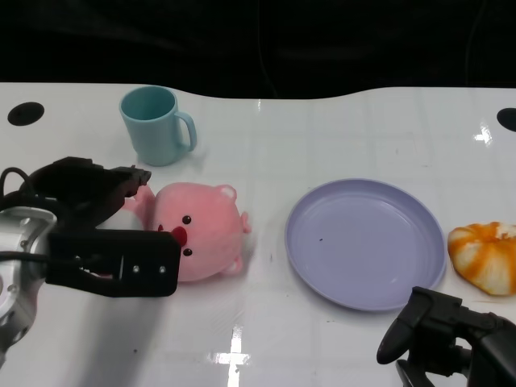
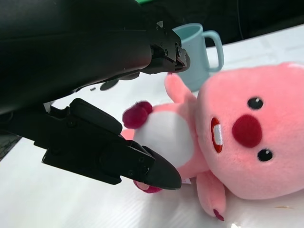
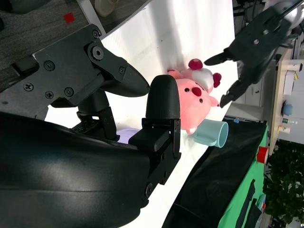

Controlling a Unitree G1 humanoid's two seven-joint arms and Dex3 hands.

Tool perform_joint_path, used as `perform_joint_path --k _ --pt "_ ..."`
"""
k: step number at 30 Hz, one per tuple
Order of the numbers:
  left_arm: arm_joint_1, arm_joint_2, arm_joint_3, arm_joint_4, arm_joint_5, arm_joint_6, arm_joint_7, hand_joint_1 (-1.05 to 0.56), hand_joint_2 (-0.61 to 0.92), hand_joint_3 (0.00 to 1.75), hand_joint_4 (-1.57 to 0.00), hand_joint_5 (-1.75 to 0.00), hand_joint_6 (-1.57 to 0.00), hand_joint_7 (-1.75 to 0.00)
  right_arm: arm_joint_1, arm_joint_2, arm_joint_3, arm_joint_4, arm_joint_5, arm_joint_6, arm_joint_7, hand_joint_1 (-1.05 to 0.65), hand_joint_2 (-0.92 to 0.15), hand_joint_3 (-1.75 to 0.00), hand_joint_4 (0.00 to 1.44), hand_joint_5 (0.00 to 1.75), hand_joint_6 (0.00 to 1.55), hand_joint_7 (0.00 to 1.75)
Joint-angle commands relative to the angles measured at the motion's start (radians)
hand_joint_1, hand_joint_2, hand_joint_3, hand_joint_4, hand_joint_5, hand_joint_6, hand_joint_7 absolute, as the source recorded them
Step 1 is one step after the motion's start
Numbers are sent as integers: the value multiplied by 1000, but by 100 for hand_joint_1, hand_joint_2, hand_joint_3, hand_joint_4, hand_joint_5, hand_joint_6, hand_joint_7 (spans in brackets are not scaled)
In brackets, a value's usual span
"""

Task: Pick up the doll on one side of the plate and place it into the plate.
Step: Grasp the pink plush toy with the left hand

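The soft pink plush doll (image 1: 197,232) with a red nose is lying on its back at centre-left of the head view, on the white bench (image 1: 266,339) just left of the round lavender plate (image 1: 367,242), head toward the plate. The left robot hand (image 1: 101,234) is sitting right at its body end with fingers spread around it, released and grasping nothing. The right robot hand (image 1: 443,334), low at the frame's lower right and closed, is lying well apart from the doll.

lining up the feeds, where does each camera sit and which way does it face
Head view: high on the robot, facing down at the table; pink doll, plate, both hands low.
Left wrist view: behind the left hand, fingers open around the doll.
Right wrist view: behind the right hand, facing across the table.
Shared: doll and blue cup appear in all three.
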Motion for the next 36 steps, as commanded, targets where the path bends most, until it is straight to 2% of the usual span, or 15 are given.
perform_joint_path --k 1,10,18,22,25,27,28,29,30,31,32,33,35,36 --pt "-67 -16 -35 125 14 -25 39 -71 91 0 -2 -24 -16 0 3 -6 4 -10 -6 -4 -4 -14 -55 -116 63 175 52 151" --pt "-193 -92 -145 458 29 -67 85 -67 92 2 -2 -18 -15 0 14 -4 9 -24 -1 2 -8 -14 -54 -118 64 175 52 151" --pt "-267 -180 -218 721 27 -94 178 -61 92 1 -13 -10 -22 -1 22 -10 10 -38 -8 7 -10 -17 -53 -117 63 175 52 151" --pt "-283 -219 -234 821 16 -110 249 -53 92 5 -28 -9 -37 -3 23 -9 13 -45 -11 13 -14 -18 -53 -117 63 175 52 151" --pt "-286 -238 -229 881 -8 -140 290 -37 92 8 -66 -12 -78 -6 24 -8 16 -47 -15 12 -16 -18 -53 -116 63 175 52 151" --pt "-279 -240 -223 901 -26 -177 332 -34 92 3 -91 -29 -105 -6 24 -7 17 -44 -13 6 -14 -18 -53 -116 63 175 52 150" --pt "-277 -240 -223 908 -31 -191 349 -35 88 2 -84 -92 -118 -7 23 -8 17 -43 -13 4 -13 -19 -53 -116 63 175 52 151" --pt "-272 -236 -228 904 -30 -206 378 -35 86 2 -79 -119 -123 -7 23 -8 16 -42 -13 4 -13 -19 -54 -116 63 175 52 151" --pt "-269 -233 -232 903 -29 -217 399 -30 88 3 -77 -146 -120 -24 23 -8 16 -42 -13 5 -13 -19 -54 -116 63 175 52 151" --pt "-260 -229 -227 895 -35 -232 441 -27 90 8 -74 -163 -94 -80 22 -8 15 -39 -12 3 -12 -19 -54 -116 63 175 53 150" --pt "-253 -226 -222 890 -40 -244 474 -26 91 19 -73 -169 -83 -98 21 -8 14 -38 -10 2 -12 -19 -54 -116 63 175 53 150" --pt "-246 -222 -214 883 -48 -254 506 -25 92 24 -71 -172 -78 -105 20 -7 13 -36 -7 1 -10 -18 -54 -115 63 175 53 150" --pt "-232 -213 -198 867 -62 -276 561 -23 92 27 -71 -173 -76 -107 19 -8 12 -34 -7 0 -9 -19 -54 -115 63 175 53 150" --pt "-228 -210 -194 863 -66 -282 578 -21 92 27 -74 -174 -74 -118 18 -8 12 -33 -7 0 -9 -19 -54 -115 63 175 53 150"
